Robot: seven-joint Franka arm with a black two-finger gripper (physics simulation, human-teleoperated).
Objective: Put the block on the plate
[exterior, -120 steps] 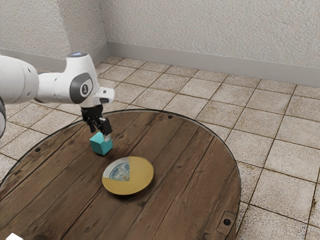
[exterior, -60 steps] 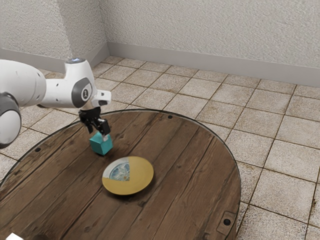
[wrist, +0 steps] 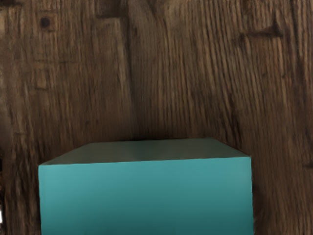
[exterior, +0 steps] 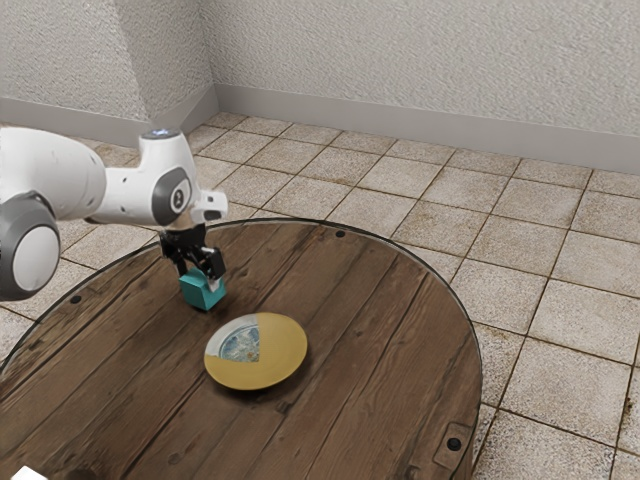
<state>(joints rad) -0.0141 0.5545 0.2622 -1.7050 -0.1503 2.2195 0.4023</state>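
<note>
Fingers (exterior: pixel 200 276) released: they stand apart, down at the teal block (exterior: pixel 202 293), which lies between them. Can't tell whether either one touches its sides. Block sits on the round wooden counter (exterior: pixel 370 325), near the rim on the arm's side, not on the plate (exterior: pixel 285 355). Plate also on the counter, just beside the block, clear gap between; in the exterior view it's toward the lower right of the block. Plate is mustard yellow, with a blue and white patterned wedge on the part toward the block. Nothing on it.

Wrist view: block right under the hand, one teal face bright, a narrower side face dark, brown planks around it, dark round spot in the wood off to one side.

White arm (exterior: pixel 130 198) comes in from the exterior view's left, hand pointing down. Bit of a white thing (exterior: pixel 28 474) at the exterior view's lower left corner, cut off, can't tell what. Dark round studs near the counter's rim. Behind: tiled floor (exterior: pixel 560 300), grey baseboard (exterior: pixel 400 125), rough pale wall (exterior: pixel 420 50).
</note>
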